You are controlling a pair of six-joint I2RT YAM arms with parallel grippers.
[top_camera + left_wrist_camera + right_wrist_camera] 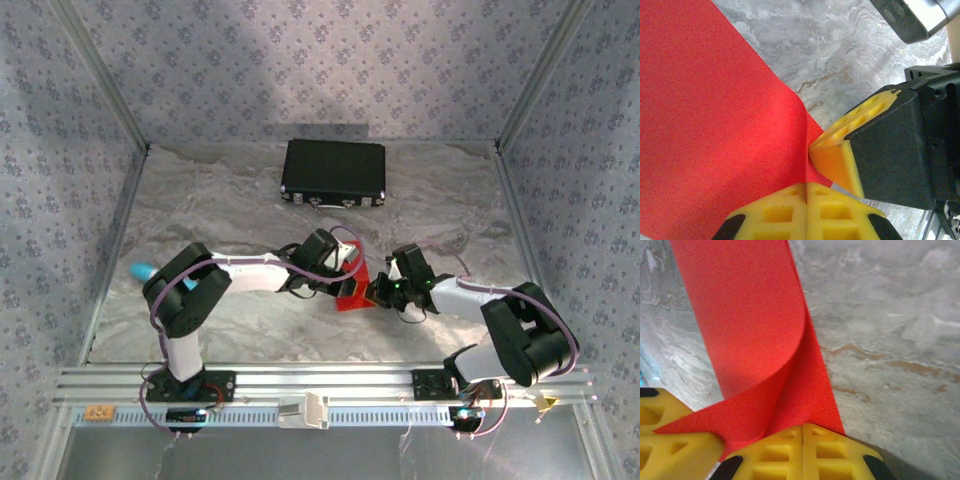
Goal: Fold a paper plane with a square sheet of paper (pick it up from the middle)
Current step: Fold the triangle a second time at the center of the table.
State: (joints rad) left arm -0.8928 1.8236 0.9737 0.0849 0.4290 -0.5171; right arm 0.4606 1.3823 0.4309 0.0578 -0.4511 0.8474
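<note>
1. Mid-table, between the two arm tips: red paper (352,293). It sits well apart from the black case (333,172) at the far edge and the turquoise object (143,270) at the left edge of the table (220,200).
2. Left gripper (346,272): yellow pads pressed together, with the paper pinched in the seam. From its wrist cam the sheet runs up and left from the pads, with a soft crease line leading into the seam.
3. Right gripper (378,292): pads also closed, clamping the paper at a point just beside the left grip.
4. Tips of both grippers are nearly touching. The right one's pad (840,150) shows just beside the left one's.
5. Paper is not flat. The right wrist cam shows one flap curling over onto the rest of the sheet (750,315).
6. Can't tell if the sheet is off the table.
</note>
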